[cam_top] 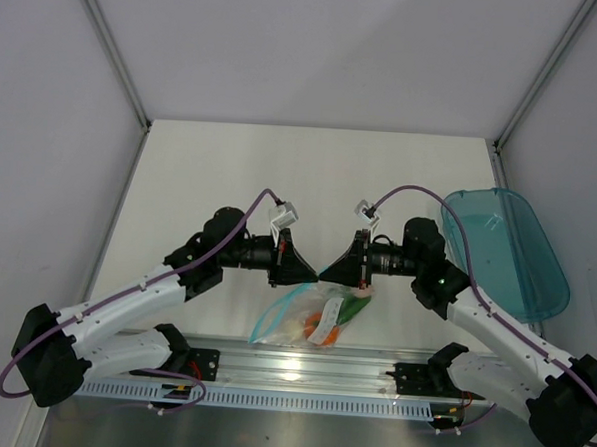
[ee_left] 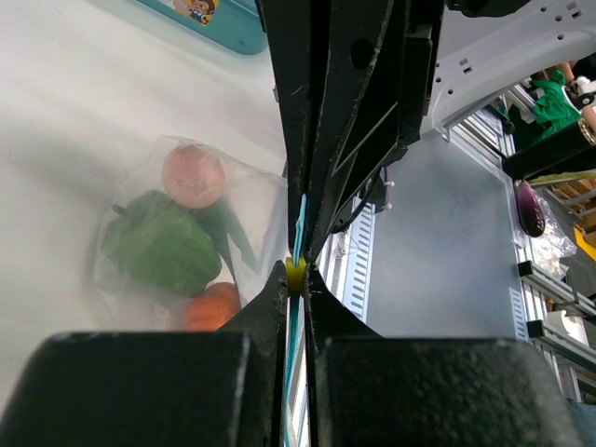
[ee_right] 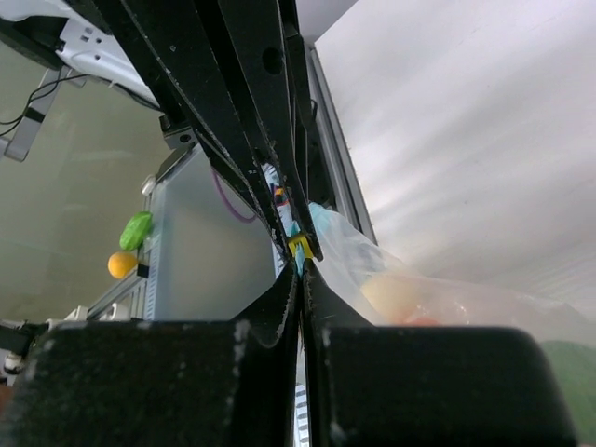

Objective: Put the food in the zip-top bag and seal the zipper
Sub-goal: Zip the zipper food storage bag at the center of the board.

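My left pincer [cam_top: 309, 274] and right pincer [cam_top: 330, 275], both clamped on the zipper [ee_left: 299, 219], stood tip to tip just beyond the rail [cam_top: 301, 369], apparently pressing the zip-top bag [cam_top: 284, 318] shut (the food [ee_left: 158, 244] sat inside).

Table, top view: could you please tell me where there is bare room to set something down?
Bare: far table, bordered by back wall, teal tray and the arms. Crowded: near edge around the zip-top bag.
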Available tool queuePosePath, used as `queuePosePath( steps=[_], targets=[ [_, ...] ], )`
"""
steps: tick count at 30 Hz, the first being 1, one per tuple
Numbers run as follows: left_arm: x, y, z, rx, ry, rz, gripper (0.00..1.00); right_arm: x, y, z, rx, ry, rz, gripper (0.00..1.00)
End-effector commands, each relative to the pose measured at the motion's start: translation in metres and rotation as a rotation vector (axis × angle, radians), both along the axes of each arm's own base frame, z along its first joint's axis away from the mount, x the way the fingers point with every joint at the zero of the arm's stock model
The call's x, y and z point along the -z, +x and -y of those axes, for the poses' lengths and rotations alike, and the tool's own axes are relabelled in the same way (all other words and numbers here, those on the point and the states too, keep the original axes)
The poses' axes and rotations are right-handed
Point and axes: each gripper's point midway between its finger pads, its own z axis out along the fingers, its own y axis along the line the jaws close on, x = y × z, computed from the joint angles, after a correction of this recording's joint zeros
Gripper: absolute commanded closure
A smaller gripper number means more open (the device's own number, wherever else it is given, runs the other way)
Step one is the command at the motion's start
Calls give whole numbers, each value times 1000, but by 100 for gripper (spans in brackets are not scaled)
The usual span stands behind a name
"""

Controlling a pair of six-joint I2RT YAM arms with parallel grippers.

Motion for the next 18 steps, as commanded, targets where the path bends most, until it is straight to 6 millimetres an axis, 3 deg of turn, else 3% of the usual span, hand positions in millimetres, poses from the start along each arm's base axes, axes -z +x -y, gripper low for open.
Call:
queuePosePath(
  steps=[1,6,18],
  targets=[
    [-4,-1,1,16,-7,-2,99,-29,23,2,133,37,121,100],
    [0,-1,0,11,23,-23,99,-28,49,8,298,21,122,100],
    [3,-8,-11,-2,52,-12,100,-32,73,36,439,57,105,100]
  ],
)
